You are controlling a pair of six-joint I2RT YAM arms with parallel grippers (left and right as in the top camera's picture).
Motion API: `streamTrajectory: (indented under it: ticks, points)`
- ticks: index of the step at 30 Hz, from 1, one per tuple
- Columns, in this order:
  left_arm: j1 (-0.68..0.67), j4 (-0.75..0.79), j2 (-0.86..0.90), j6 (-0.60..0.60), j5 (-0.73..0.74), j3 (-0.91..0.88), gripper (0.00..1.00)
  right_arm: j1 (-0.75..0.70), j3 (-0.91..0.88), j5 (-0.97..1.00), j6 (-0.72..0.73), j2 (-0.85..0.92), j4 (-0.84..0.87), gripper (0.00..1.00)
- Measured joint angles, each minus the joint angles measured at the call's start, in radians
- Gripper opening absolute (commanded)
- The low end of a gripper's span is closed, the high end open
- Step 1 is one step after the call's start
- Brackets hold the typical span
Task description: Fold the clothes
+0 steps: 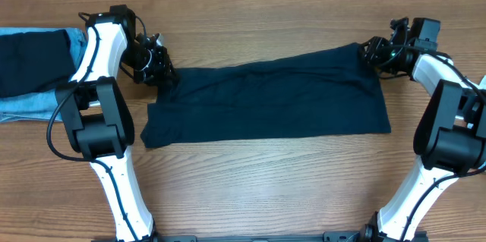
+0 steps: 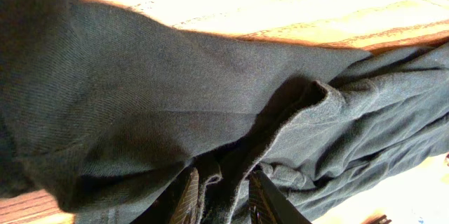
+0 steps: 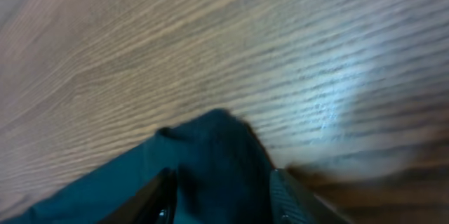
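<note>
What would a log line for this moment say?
cloth: navy shirt spread on table | left gripper: part open at its far left corner | right gripper: around far right corner, grip unclear | aside: denim pile at left

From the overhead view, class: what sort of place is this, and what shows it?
Probably a robotics lab bench, not a home: a wooden table, a left arm and right arm mounted at its edge, a navy shirt spread between them.

No legible text anywhere.
</note>
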Motion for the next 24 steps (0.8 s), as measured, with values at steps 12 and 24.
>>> streamTrajectory:
  ticks: [12, 24]
  points:
    - [0.000, 0.000, 0.000, 0.000, 0.000, 0.000, 0.28, 0.000, 0.002, 0.000, 0.001, 0.002, -0.047, 0.11]
    - [0.000, 0.003, 0.000, 0.000, 0.000, 0.000, 0.28, 0.000, 0.138, -0.093, 0.002, 0.000, -0.073, 0.04]
